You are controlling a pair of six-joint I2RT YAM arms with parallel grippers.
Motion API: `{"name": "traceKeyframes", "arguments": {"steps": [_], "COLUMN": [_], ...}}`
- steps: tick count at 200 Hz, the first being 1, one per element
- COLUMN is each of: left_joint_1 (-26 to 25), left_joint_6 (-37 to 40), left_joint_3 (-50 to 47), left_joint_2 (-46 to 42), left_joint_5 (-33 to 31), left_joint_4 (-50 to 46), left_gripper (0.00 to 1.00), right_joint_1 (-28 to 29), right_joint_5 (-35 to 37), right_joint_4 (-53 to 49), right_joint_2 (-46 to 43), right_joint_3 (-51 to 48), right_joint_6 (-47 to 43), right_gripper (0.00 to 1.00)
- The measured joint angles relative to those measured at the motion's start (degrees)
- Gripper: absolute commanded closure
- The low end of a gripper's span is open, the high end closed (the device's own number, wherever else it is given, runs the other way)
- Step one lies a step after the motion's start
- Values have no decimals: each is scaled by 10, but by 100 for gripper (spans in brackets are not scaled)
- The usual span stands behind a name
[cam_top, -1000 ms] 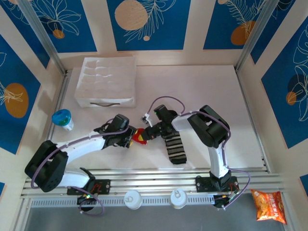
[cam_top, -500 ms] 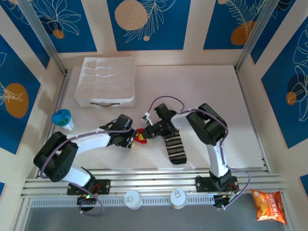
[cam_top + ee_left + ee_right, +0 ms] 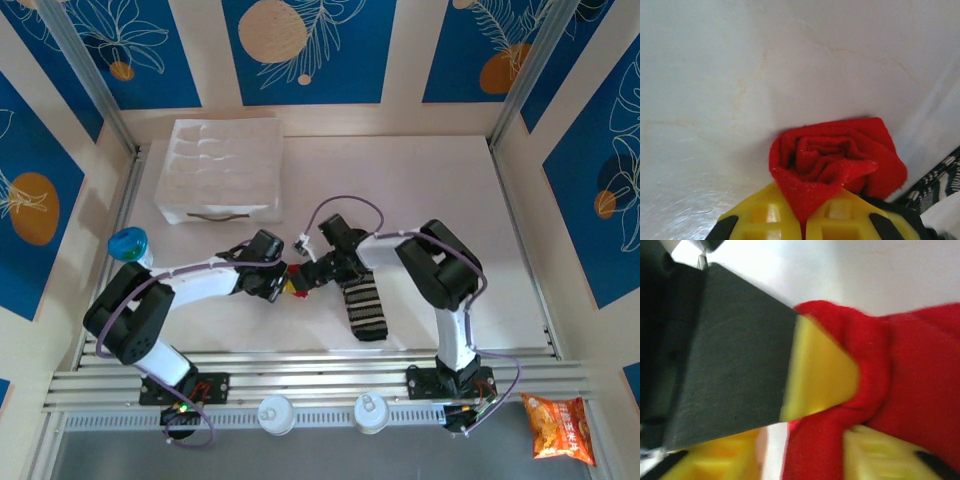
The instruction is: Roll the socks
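In the top external view, the left pincer (image 3: 282, 284) and right pincer (image 3: 303, 277) are meeting tip to tip at the small red sock (image 3: 291, 285) near the middle of the surface (image 3: 440, 190). The striped sock (image 3: 365, 305) is lying just to their right. In the left wrist view, the left pincer's yellow pads (image 3: 765, 215) are pinching a fold of the rolled red sock, which is resting on the surface. In the right wrist view, a yellow pad (image 3: 820, 375) is pressing into the red fabric; the right pincer is spread.
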Motion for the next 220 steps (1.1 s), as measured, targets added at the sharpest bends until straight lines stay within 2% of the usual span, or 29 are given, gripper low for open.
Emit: {"name": "traceKeyframes", "arguments": {"steps": [41,70,100,142,176,190,202,210,220], "left_joint_1": [-6,-7,-9,-10,-10,-10,-10,-8,-3], "left_joint_6": [14,28,45,56,57,55,48,43,40], "left_joint_3": [0,14,41,75,98,105,106,106,106], "left_joint_2": [-10,-8,7,30,47,52,55,55,55], "left_joint_5": [2,2,2,5,18,27,35,38,42], "left_joint_4": [-27,-52,-89,-130,-153,-159,-160,-160,-161], "left_gripper": [100,100,100,100,100,100,100,100,100], "right_joint_1": [61,97,153,188,191,191,191,191,191], "right_joint_5": [180,301,421,495,520,526,534,539,544], "right_joint_4": [45,64,80,112,126,126,128,128,127], "right_joint_2": [-103,-177,-231,-239,-192,-170,-154,-148,-142], "right_joint_3": [-105,-174,-200,-199,-183,-172,-161,-154,-149], "right_joint_6": [-78,-122,-161,-182,-187,-188,-188,-186,-181], "right_gripper": [53,41,37,36,36,38,43,51,69]}}
